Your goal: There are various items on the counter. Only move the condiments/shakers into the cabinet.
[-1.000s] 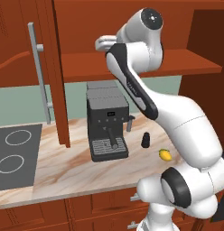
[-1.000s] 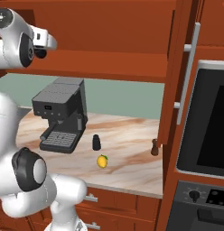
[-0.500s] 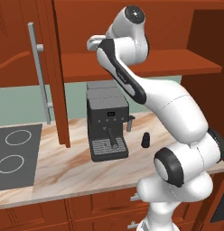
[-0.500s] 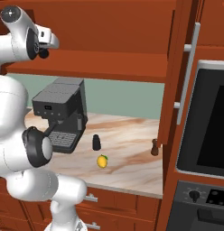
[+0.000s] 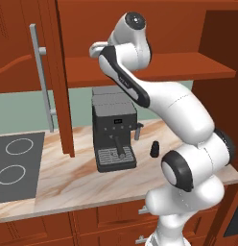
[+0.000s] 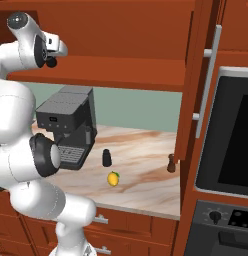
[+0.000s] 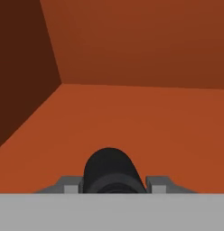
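Risk: our gripper (image 7: 112, 182) pinches a black shaker (image 7: 112, 171) above the cabinet shelf (image 7: 145, 131); releasing high, we topple it.

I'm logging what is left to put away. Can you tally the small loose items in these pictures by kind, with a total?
Small black tapered shakers: 2, one on the beige-pink marbled counter at, one between the gripper fingers over the red-brown cabinet shelf at.
Slim dark-brown mill: 1.
Small yellow lemon: 1.
Total: 4.
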